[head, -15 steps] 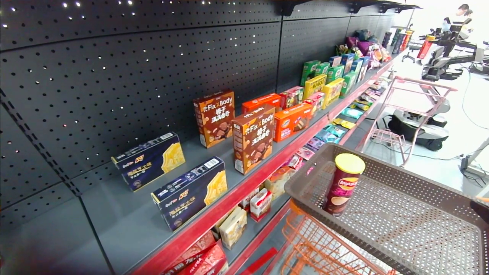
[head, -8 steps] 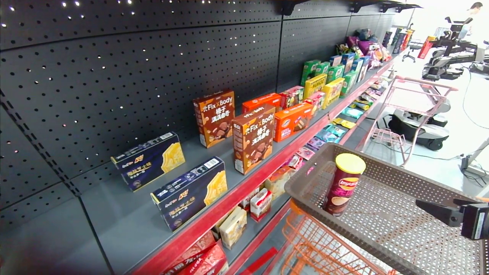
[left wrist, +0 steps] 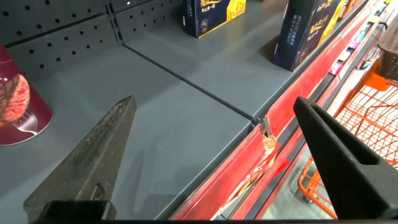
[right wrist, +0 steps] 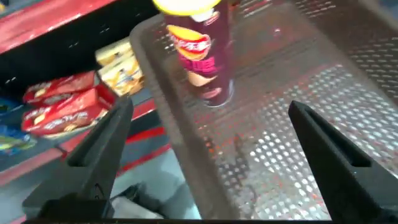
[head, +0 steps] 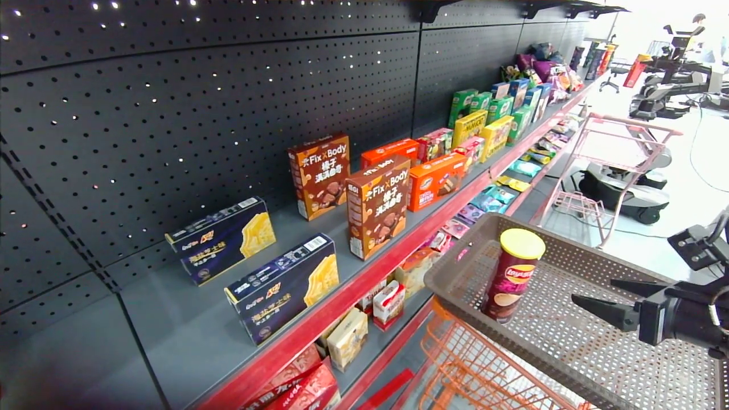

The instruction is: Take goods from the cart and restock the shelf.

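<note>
Head view, chip can beyond right gripper

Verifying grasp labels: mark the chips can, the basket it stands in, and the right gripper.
chips can (head: 508, 283), head view, middle of its body below the yellow lid.
basket (head: 558, 356), head view, bare perforated floor.
right gripper (head: 592, 290), head view, midway between its open fingertips.

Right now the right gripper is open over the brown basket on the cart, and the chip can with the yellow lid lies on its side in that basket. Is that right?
Not quite. The chip can stands upright in the brown basket, yellow lid on top, not on its side; the head view shows this. The right gripper is indeed open over the basket.
</note>
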Robot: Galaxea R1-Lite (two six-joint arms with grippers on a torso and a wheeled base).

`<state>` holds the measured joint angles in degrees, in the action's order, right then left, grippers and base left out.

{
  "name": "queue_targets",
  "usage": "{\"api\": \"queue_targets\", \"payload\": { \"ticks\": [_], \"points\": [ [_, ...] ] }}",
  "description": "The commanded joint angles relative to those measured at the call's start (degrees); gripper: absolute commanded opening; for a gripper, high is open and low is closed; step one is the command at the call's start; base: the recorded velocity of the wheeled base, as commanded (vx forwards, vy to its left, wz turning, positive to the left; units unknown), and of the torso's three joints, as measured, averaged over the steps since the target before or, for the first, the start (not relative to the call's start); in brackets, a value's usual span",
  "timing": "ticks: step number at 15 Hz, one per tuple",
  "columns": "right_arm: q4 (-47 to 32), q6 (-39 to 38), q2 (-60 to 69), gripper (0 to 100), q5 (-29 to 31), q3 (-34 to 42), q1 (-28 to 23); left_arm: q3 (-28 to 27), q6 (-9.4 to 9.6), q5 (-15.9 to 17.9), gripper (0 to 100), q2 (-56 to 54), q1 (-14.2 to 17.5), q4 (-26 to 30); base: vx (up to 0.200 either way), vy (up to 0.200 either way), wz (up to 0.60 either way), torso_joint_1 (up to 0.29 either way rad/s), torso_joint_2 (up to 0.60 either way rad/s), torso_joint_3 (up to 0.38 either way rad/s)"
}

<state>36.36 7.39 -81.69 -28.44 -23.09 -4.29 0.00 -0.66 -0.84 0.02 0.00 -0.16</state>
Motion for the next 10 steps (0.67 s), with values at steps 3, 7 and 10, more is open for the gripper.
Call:
{"api": "queue_targets", "payload": {
  "ticks": [3,7,10],
  "points": [
    [13.91,0.43,-11.04,100,-1.53,2.61,0.25,0.00,-0.04,-0.04,100,0.06,0.00,-0.02,0.000,0.000,0.00,0.000,0.00,0.000],
    [22.61,0.26,-17.01,100,-3.73,2.70,0.69,0.00,-0.04,-0.04,100,0.06,0.00,-0.02,0.000,0.000,0.00,0.000,0.00,0.000],
    [27.44,0.61,-20.88,100,-5.84,2.43,0.86,0.00,-0.04,-0.04,100,0.06,0.00,-0.02,0.000,0.000,0.00,0.000,0.00,0.000]
  ]
}}
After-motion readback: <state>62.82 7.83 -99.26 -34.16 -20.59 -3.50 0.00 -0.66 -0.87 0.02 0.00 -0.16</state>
